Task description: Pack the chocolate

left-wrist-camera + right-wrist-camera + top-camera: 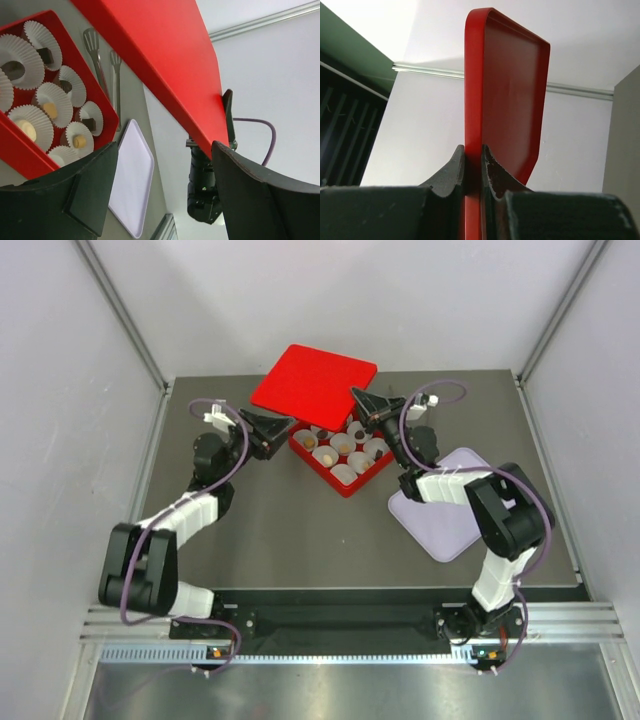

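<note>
Pinching the edge of the flat square red plastic lid (313, 382) (165, 50) (512, 100), the right gripper (360, 397) (472, 160) has both fingers pressed against it, one on each face; the lid rises straight ahead of the fingertips, clear of the table (300, 540). The left gripper (285, 432) (164, 146) is spread wide with nothing between its fingers; the lid's near edge passes just above and ahead of its right finger, contact not discernible. Right of and below this gripper sits the open square red box (345, 485) (20, 155), filled with white fluted paper cups (343, 444) (30, 55). The chocolate (325, 454) (50, 110), small tan and dark brown pieces, lies inside these cups. Beyond the box, ahead of the left gripper: metal tongs (97, 60) and a flat lavender tray (450, 505) (131, 175) on the table.
</note>
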### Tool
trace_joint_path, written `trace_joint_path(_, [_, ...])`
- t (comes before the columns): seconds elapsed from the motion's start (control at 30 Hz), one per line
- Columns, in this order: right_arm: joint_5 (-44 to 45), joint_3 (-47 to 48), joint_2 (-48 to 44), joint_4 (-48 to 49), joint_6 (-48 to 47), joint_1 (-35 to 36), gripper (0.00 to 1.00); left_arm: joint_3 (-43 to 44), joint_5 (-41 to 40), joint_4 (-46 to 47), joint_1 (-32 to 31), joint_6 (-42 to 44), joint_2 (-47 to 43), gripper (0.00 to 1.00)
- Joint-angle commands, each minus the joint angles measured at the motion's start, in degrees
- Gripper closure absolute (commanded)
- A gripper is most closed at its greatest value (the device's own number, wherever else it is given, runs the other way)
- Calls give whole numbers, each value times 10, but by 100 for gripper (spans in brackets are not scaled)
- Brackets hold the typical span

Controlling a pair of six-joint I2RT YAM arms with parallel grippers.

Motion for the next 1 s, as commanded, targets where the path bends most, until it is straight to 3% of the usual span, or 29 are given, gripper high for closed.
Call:
trace_joint_path(0.0, [14,26,11,196,-9,-6,100,45,19,136,2,-63,53,20])
trace_joint_path(0.1, [11,25,22,196,-10,-9,100,57,17,190,3,-81,88,20])
trace_joint_path(0.33, [8,17,38,201,-8,-19,100,96,18,175,3,-89,133,25])
trace_joint_path(0.63, [-42,-44,11,197,-25,-46,98,155,26,60,3,-35,173,64])
trace_joint_path(0.73, [-58,-74,6,197,-30,-53,96,157,43,68,3,-32,195,74])
trace_joint_path(0.97, [-102,-119,2,180,-55,-56,82,184,74,3,3,46,222,85])
